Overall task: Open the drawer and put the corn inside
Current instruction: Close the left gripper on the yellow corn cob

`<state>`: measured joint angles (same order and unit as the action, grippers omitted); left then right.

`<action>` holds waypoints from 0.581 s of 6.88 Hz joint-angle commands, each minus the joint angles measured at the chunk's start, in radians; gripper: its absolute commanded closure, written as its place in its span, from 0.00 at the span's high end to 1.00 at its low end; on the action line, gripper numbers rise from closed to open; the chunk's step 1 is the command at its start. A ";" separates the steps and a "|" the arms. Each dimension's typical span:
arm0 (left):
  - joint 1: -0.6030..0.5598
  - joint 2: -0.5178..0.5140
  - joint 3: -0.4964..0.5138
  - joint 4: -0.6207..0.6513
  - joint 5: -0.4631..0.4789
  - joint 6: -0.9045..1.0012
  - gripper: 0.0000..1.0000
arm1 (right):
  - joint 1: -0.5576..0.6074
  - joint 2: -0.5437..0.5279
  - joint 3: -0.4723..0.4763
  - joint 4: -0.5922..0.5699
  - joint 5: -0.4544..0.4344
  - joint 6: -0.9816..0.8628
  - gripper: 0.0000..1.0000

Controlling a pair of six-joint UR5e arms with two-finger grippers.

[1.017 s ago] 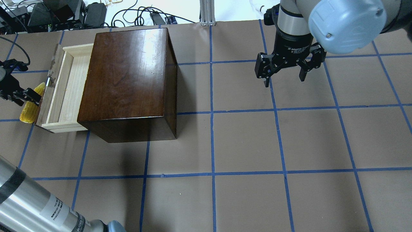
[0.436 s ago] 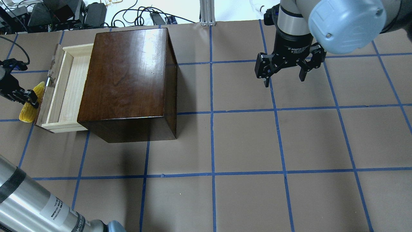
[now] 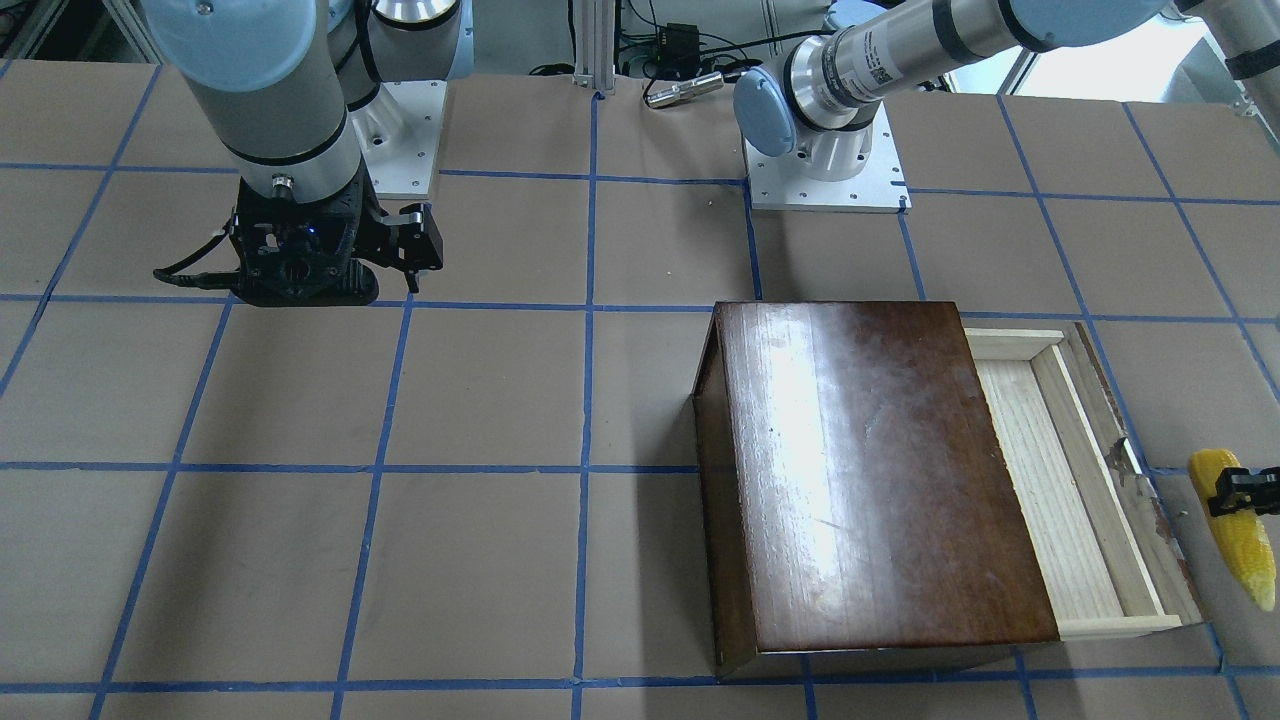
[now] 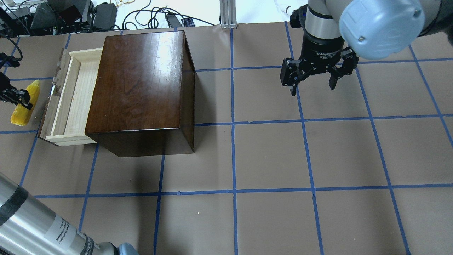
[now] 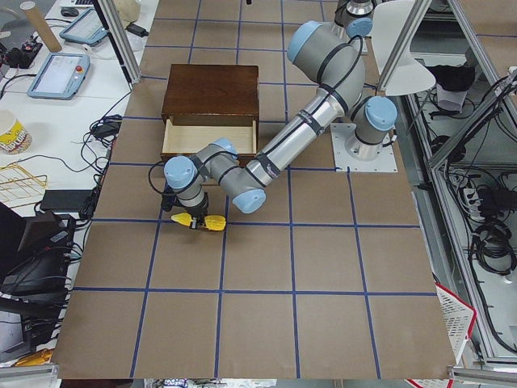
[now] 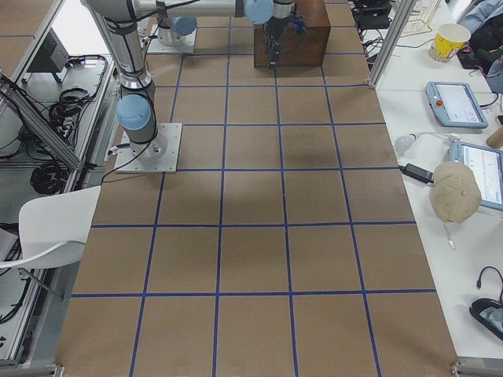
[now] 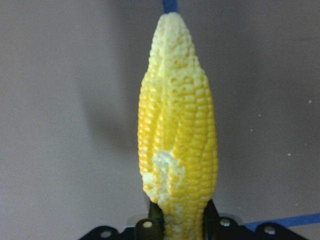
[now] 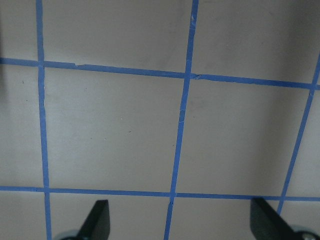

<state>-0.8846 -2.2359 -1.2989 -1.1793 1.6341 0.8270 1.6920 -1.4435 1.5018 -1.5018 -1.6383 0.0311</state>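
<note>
Corn (image 4: 17,115) is clamped in the left pincer (image 4: 21,99), just outside the front panel of the open drawer (image 4: 79,95). Transfer step, I judge: next, carry it over that panel and release inside. Right pincer (image 4: 313,79) hangs apart, well away

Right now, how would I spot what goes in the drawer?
Find the big dark brown wooden cabinet with its pale drawer pulled open. Just outside the drawer's front, black jaws hold a corn cob, the only bright yellow thing there.
</note>
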 commanded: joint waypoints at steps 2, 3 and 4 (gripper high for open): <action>-0.037 0.079 0.047 -0.113 -0.010 -0.040 0.00 | 0.000 0.000 0.000 0.000 0.000 0.000 1.00; -0.066 0.122 0.047 -0.137 -0.010 -0.067 0.00 | 0.000 0.000 0.000 0.000 0.000 0.001 1.00; -0.094 0.174 0.049 -0.169 -0.010 -0.068 0.00 | 0.000 0.000 0.000 0.000 0.000 0.000 1.00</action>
<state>-0.9458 -2.1199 -1.2524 -1.3104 1.6248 0.7716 1.6920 -1.4435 1.5018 -1.5018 -1.6383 0.0313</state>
